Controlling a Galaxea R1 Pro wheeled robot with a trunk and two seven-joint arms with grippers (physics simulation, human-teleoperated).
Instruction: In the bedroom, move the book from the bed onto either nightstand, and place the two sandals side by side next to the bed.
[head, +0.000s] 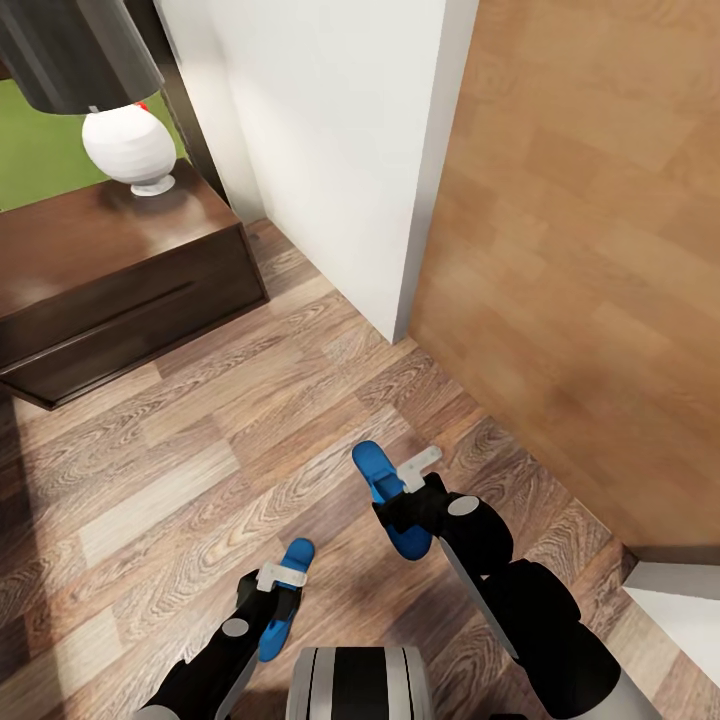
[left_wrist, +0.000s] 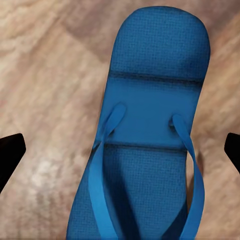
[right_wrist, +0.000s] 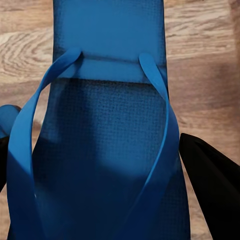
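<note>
A: Head view first. We see both arms low over the wood-plank floor (head: 180, 480), the right one carrying a blue sandal. Left gripper (head: 278, 585) stands open around the left sandal (head: 285, 600); right gripper (head: 412, 490) pinches the right sandal (head: 385, 490). The right sandal is held above the floor and the left one rests on it, near each other but apart.

B: Orientation?

A: Long axes clearly angled to each other. The right one runs away from us, leaning up-left; the left one leans slightly the other way. Nightstand (head: 110, 290) sits far left against the wall, with a white lamp (head: 128, 150) on top. White wall corner (head: 340, 150) ahead, brown wooden door (head: 590, 260) to the right.

B: Left wrist view?

A: Adds strap detail the head view lacks: the left sandal (left_wrist: 150, 140) is sole-down with both straps visible, rounded end pointing away from the camera. Dark fingertips (left_wrist: 10, 150) stand wide at either edge, not touching the sandal.

B: Right wrist view?

A: The right sandal (right_wrist: 107, 150) is very close, long axis along the jaws, straps arching over it. One dark finger (right_wrist: 210, 180) lies right against its edge. Floor beneath.
</note>
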